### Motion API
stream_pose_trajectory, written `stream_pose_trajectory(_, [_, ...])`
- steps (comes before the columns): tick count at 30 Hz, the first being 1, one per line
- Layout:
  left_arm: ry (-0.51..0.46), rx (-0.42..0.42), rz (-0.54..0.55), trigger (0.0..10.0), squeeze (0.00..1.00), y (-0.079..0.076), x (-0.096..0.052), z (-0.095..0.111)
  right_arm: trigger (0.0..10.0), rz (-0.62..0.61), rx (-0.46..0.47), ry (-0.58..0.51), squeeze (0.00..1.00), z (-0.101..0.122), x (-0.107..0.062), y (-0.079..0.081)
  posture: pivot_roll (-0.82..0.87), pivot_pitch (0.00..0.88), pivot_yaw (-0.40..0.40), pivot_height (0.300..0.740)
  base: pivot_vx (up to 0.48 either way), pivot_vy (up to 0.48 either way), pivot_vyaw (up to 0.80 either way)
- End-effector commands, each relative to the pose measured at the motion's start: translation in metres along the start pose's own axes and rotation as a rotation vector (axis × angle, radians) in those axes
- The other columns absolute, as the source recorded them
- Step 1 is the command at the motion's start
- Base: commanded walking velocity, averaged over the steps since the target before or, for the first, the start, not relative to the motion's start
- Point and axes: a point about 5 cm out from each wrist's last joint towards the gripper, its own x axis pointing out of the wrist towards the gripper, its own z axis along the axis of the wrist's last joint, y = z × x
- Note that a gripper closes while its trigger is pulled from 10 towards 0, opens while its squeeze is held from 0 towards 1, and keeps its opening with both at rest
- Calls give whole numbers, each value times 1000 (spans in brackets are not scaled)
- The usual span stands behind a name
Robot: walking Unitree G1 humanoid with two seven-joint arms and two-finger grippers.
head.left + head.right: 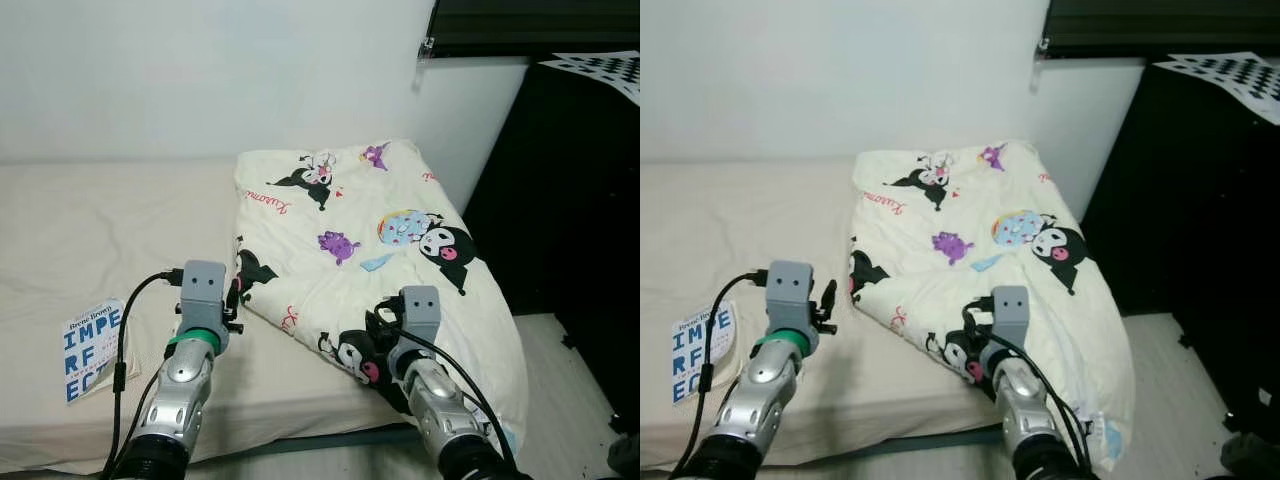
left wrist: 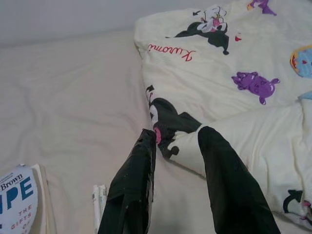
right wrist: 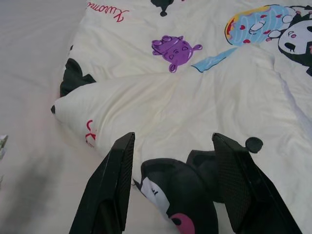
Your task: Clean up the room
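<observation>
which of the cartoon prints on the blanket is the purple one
The small purple creature near the middle of the blanket, beside the blue-and-yellow round print. The other large figures are black-and-white characters.

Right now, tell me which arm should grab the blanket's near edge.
Right. The right gripper hangs open directly over the blanket and its near folded edge. The left gripper is also open, but sits at the blanket's side corner, mostly over bare mattress.

You are in a home bedroom. A bed (image 1: 90, 230) with a beige sheet stands against a white wall (image 1: 200, 70), a cartoon-print quilt (image 1: 370, 230) folded on it. A book (image 1: 92, 348) lies at its edge.
</observation>
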Motion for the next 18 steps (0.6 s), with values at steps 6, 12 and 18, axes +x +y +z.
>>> stream_pose_trajectory(6, [51, 15, 2, 10000, 0, 5, -7, -14, 10000, -13, 32, 26, 0, -6, -2, 0, 21, 0, 69, 716, 0, 0, 0])
stream_pose_trajectory(12, [57, 12, 4, 10000, 0, 6, -10, -17, 10000, -9, 35, 26, 0, -7, -2, 0, 21, 0, 67, 686, 0, 0, 0])
stream_pose_trajectory(18, [61, 12, 4, 10000, 0, 6, -11, -18, 10000, -6, 35, 22, 0, -5, -1, 0, 21, 0, 68, 656, 0, 0, 0])
